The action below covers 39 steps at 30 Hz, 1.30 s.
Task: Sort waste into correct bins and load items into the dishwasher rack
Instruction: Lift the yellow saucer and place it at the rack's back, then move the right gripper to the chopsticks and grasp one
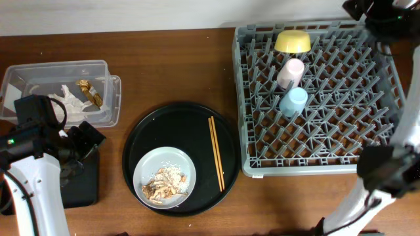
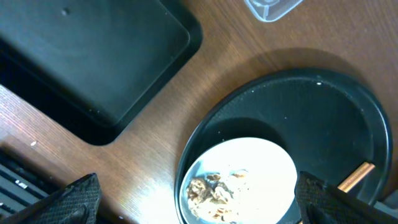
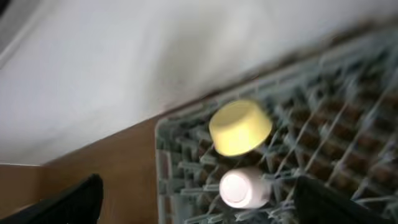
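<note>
Hovering | left tool (image 2: 196,196) spread near flat black tray (image 2: 93,56) | right tool (image 3: 196,199) spread above rack (image 1: 240,98)

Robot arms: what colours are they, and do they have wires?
The left arm and right arm are white tubes with chunky black joints. The left one has a thin black cable and a tiny green light. The left fingers and right fingers are black.

A pale grey plate (image 1: 147,167) holding beige scraps (image 1: 165,183) lies flat, near and right of the left gripper (image 1: 90,139), with the chopsticks (image 1: 216,154) parallel beyond it.
</note>
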{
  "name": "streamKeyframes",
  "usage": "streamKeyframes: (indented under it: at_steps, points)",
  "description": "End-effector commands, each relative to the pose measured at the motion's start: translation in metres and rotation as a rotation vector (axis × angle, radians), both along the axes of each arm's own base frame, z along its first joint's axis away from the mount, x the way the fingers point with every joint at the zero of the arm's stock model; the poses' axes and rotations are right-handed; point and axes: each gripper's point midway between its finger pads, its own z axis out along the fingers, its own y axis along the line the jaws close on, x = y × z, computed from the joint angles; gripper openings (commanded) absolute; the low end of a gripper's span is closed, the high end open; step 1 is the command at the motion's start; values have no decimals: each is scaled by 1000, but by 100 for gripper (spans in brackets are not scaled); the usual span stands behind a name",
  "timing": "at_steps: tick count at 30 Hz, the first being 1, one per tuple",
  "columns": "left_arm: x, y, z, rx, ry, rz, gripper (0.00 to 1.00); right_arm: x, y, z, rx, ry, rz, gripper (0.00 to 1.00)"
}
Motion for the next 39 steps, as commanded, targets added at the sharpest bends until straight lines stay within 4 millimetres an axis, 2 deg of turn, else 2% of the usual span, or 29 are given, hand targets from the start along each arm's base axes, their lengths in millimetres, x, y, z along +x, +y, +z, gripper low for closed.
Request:
streamKeyframes:
  at_steps: [1,2,3,4,6,8,9,10,12,13,14,17,19,20,22,23,25,26,27,28,29,30,31,33,35,36,37,38,39]
  points:
    - [1,2,4,8,-14,10,99,9,38,19,-220,-78,63,88]
    - [1,2,4,8,-14,10,99,19,51,14,-233,-89,80,60]
    - [1,2,4,8,-14,10,99,35,64,1,-263,-89,85,36]
    - [1,2,4,8,-12,10,99,48,70,-10,-283,-87,81,33]
    - [1,2,4,8,-12,10,99,81,75,-46,-341,-69,49,30]
    - [1,2,4,8,-12,10,99,112,75,-103,-373,-17,32,27]
    - [1,2,4,7,-13,10,100,123,75,-144,-336,44,14,25]
    - [1,2,4,8,-12,10,99,127,75,-167,-318,83,5,25]
    - [1,2,4,7,-12,10,99,129,75,-200,-316,136,15,25]
    - [1,2,4,7,-12,10,99,128,75,-211,-316,163,19,24]
    - [1,2,4,7,-12,10,99,127,75,-214,-315,171,20,24]
    - [1,2,4,7,-12,10,99,112,74,-214,-297,230,12,12]
    - [1,2,4,7,-12,10,99,98,74,-200,-277,262,-6,8]
    - [1,2,4,7,-12,11,99,88,75,-183,-277,265,-5,4]
    - [1,2,4,7,-12,10,99,76,75,-155,-278,245,-9,4]
    - [1,2,4,7,-12,10,99,62,76,-116,-278,200,-15,4]
    - [1,2,4,7,-12,10,99,36,82,-68,-237,157,-29,5]
    - [1,2,4,7,-12,10,100,4,105,-28,-148,114,65,12]
    - [1,2,4,7,-12,10,99,-32,132,4,-44,92,177,25]
    - [1,2,4,7,-12,10,99,-62,151,24,38,92,263,98]
    - [1,2,4,7,-12,10,99,-92,168,40,94,88,358,96]
    - [1,2,4,7,-12,10,100,-123,184,52,112,88,445,68]
    - [1,2,4,7,-12,10,99,-145,193,52,95,129,457,64]
    - [1,2,4,7,-12,10,99,-176,208,30,-18,260,463,71]
    - [1,2,4,7,-12,10,99,-186,218,2,-171,369,433,73]
    - [1,2,4,7,-12,10,99,-191,230,-10,-198,413,436,74]
    - [1,2,4,7,-12,10,99,-200,251,-33,-250,481,465,73]
    - [1,2,4,7,-12,10,99,-203,260,-45,-286,506,485,73]
    - [1,2,4,7,-12,10,99,-205,279,-69,-342,530,530,74]
